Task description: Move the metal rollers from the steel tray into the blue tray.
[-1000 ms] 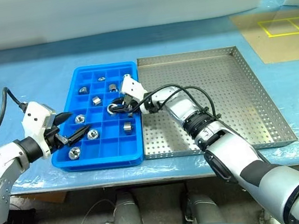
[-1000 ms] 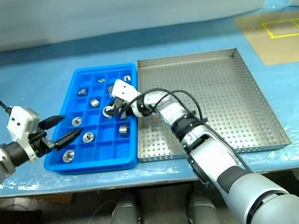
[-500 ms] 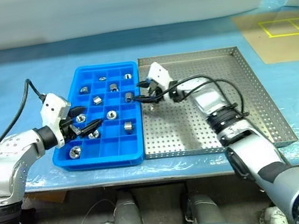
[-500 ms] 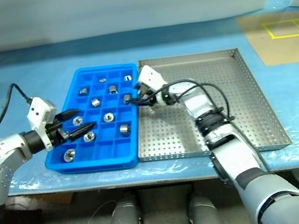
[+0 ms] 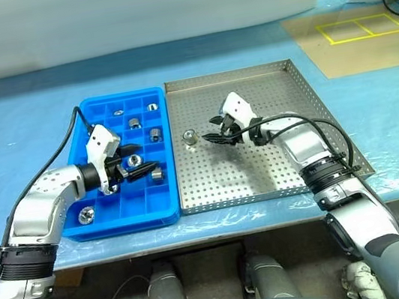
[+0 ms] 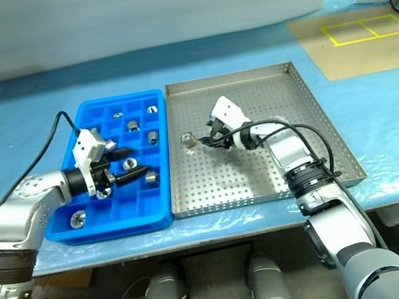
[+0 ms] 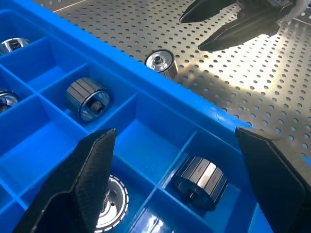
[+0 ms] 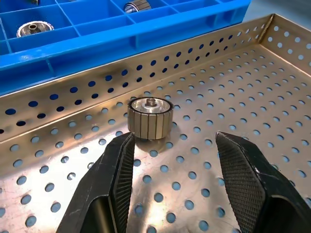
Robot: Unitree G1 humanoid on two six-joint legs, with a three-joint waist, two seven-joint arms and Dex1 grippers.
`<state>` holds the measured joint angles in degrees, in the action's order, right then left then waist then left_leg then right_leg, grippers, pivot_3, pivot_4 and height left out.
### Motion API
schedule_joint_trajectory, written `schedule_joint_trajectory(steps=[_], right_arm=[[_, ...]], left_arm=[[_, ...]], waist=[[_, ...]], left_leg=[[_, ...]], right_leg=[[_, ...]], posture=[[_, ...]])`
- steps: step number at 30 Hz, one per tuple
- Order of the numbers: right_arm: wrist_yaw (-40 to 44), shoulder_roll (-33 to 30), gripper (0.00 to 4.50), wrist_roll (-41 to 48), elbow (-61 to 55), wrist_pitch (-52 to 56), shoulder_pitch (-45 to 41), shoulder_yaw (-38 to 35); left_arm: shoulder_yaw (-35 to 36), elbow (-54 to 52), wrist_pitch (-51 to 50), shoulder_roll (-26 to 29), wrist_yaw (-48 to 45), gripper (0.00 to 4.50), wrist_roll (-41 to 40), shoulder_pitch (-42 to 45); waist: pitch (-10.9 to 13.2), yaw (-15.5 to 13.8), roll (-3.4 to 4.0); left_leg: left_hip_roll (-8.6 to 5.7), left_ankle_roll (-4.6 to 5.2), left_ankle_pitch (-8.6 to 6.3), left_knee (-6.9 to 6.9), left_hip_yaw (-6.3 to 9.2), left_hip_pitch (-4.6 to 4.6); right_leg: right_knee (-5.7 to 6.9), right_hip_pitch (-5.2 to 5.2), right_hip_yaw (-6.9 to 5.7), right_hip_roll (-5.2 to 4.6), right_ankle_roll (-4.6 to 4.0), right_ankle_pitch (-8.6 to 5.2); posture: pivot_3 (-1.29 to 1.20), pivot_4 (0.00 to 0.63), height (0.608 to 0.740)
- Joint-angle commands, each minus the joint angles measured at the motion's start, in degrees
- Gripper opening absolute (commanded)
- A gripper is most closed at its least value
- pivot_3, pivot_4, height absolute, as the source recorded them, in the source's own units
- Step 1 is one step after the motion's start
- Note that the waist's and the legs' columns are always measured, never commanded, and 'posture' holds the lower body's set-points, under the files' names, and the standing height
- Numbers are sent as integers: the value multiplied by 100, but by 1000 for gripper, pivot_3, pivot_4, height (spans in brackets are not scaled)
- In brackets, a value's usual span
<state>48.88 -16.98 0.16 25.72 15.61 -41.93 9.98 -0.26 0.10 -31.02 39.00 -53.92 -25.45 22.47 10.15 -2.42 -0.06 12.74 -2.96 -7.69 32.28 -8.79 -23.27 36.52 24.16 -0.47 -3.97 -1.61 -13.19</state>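
Above steel tray (image 5: 335, 143), right gripper (image 5: 211, 137) agape.

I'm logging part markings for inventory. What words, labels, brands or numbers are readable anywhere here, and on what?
None: no readable text in any view.
The metal rollers show only ribbed sides, no marking.
The blue tray and steel tray bear no label.
The yellow floor marking is outlined boxes, not lettering.
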Motion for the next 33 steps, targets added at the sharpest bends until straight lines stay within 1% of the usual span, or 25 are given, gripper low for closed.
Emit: schedule_joint_trajectory(steps=[1, 6, 11, 17, 21, 27, 28, 31, 33], right_arm=[[-45, 173, 2705, 17, 189, -166, -203, 79], [-177, 322, 2705, -117, 688, -453, -400, 178], [-314, 546, 2705, -43, 1330, -729, -617, 64], [-365, 795, 2705, -192, 1840, -1024, -719, 203], [-682, 1023, 2705, -275, 2428, -1246, -938, 147], [-822, 1133, 2705, -312, 2771, -1497, -1070, 126], [-845, 1120, 2537, -324, 2785, -1539, -1056, 124], [-787, 1069, 1821, -293, 2772, -1573, -1010, 83], [-810, 1028, 1777, -320, 2739, -1579, -992, 87]], left_arm=[[119, -83, 98, -2, -37, 4145, 3, 91], [174, -184, 71, -4, 28, 4145, 23, -37], [228, -267, 48, 17, 83, 4145, 13, -149], [268, -341, -1, 19, 118, 4145, -23, -222], [254, -363, -5, 25, 114, 4145, -2, -249], [250, -387, -25, 35, 107, 4145, 3, -260], [250, -389, -28, 35, 109, 4145, 5, -259], [251, -394, -35, 35, 113, 4145, 8, -257], [251, -399, -31, 40, 106, 4145, 10, -261]], waist=[[0, -6, 0], [0, -15, 0], [0, -14, 0], [1, -16, 1], [1, -9, 2], [2, -22, 3], [1, -28, 3], [2, -27, 3], [2, -26, 3]], left_leg=[[0, 2, -1, 1, -1, 2], [0, 3, 0, 4, -2, 1], [1, 3, 0, 3, -2, 1], [3, 4, -1, 1, -2, -1], [4, 8, -3, 1, -2, 2], [5, 8, -4, 1, -2, 0], [5, 8, -3, 0, -2, 0], [5, 8, -4, 0, -2, 0], [5, 9, -4, 0, -2, 0]], right_leg=[[3, 0, 1, -1, -1, 0], [7, 0, 1, -2, -1, 0], [8, 1, 0, -2, -4, -2], [8, 2, -3, -1, -9, -5], [12, 2, -3, -1, -10, -6], [13, 2, -4, -1, -12, -7], [13, 2, -5, -2, -13, -8], [12, 3, -5, -1, -14, -8], [12, 3, -5, -1, -14, -8]], posture=[[-75, 150, 740], [-59, 150, 740], [-41, 150, 740], [-35, 150, 740], [-32, 150, 740], [-30, 150, 740], [-30, 150, 740], [-32, 150, 740], [-34, 150, 740]])
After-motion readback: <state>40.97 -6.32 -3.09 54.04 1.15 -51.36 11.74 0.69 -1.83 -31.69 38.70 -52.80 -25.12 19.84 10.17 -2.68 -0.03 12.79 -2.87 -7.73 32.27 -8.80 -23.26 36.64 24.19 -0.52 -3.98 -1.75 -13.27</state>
